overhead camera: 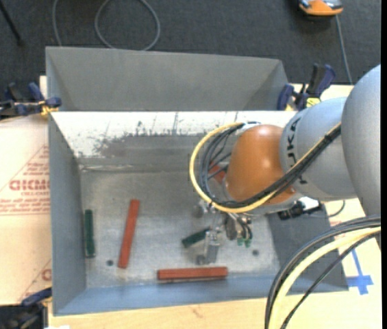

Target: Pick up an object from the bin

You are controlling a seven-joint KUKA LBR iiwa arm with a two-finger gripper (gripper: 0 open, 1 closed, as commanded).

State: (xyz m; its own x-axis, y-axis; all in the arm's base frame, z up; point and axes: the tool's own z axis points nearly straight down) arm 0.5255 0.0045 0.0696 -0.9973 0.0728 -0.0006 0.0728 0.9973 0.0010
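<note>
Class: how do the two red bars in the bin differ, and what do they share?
The left red bar lies steeply slanted; the front red bar lies level along the near wall. The left red bar looks lighter, more orange; the front red bar darker. The front red bar lies close to the gripper; the left red bar farther off. Both are long, thin and lie flat.

Single overhead camera, slightly oblique, over the whole grey bin (63,204)
</note>
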